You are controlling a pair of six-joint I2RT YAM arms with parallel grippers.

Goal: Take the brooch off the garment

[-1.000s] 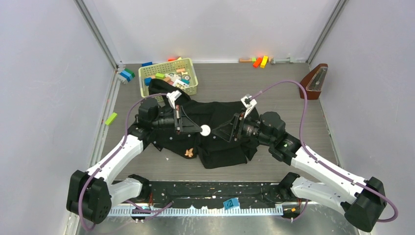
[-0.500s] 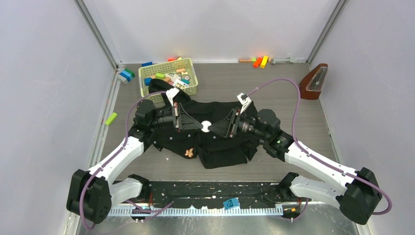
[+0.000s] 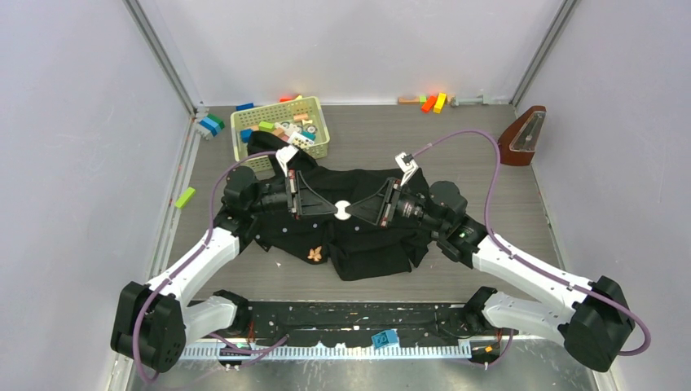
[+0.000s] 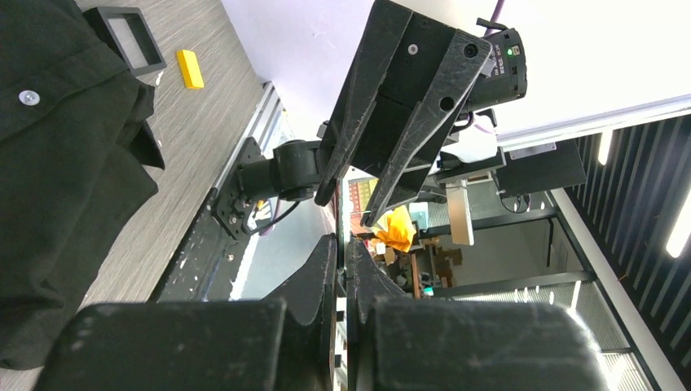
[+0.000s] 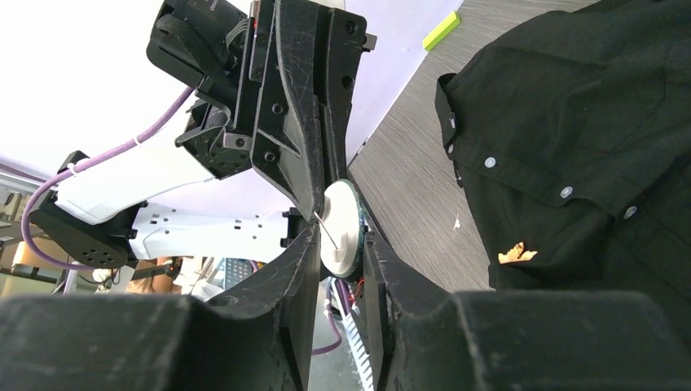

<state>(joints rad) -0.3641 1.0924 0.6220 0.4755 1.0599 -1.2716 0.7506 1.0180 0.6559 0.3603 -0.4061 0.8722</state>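
The brooch (image 3: pixel 314 254) lies at the garment's (image 3: pixel 371 248) near edge, probably light and stiff, best pinched across its middle. Above the garment, the left gripper (image 3: pixel 335 213) pinches a white disc (image 3: pixel 342 210). The right gripper (image 3: pixel 351 213) straddles it, grip unclear.

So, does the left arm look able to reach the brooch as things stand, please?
Probably not right away: the brooch lies uncovered on the garment just nearer than the left tool, but that tool looks shut on a white disc.
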